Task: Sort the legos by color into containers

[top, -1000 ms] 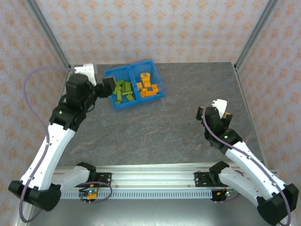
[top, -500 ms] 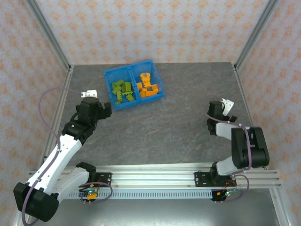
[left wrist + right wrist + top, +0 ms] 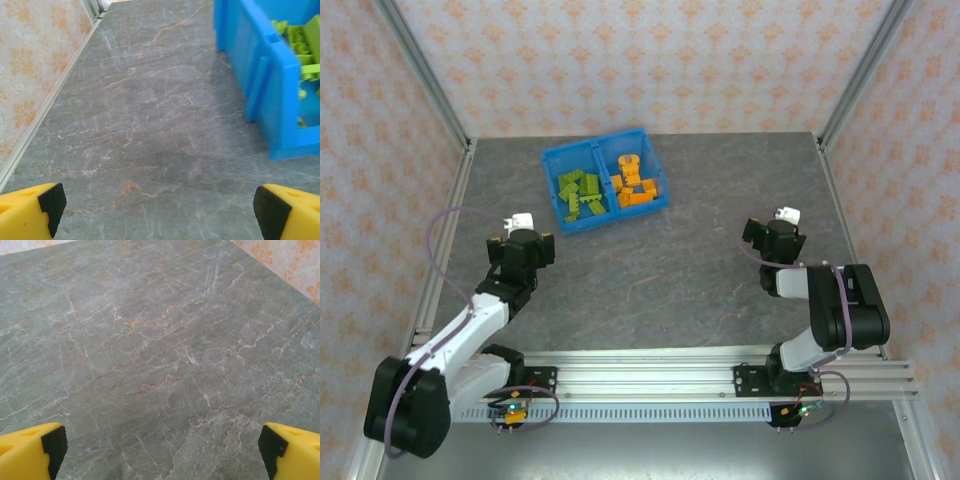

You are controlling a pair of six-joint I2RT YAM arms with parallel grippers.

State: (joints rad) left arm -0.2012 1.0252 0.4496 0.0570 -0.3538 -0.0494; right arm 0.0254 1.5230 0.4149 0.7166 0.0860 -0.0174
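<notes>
The blue bin (image 3: 651,205) stands at the back left of the table, its two containers side by side. Lime green legos (image 3: 580,192) fill the left container and orange legos (image 3: 635,183) the right one. My left gripper (image 3: 523,241) hovers low over bare table, in front of the bin and to its left, open and empty. In the left wrist view the bin's wall (image 3: 270,95) and green legos (image 3: 300,42) lie ahead of the left gripper (image 3: 160,210) on the right. My right gripper (image 3: 772,233) is open over bare table on the right, with nothing between its yellow fingers (image 3: 35,450).
The grey marbled table (image 3: 660,270) is bounded by patterned walls and metal posts. A metal edge rail (image 3: 45,115) runs along the left side. Both arms are folded back near their bases.
The left arm has drawn back from the bin toward the near left and its jaws have opened wider. The right arm has folded back and turned in place, still open.
</notes>
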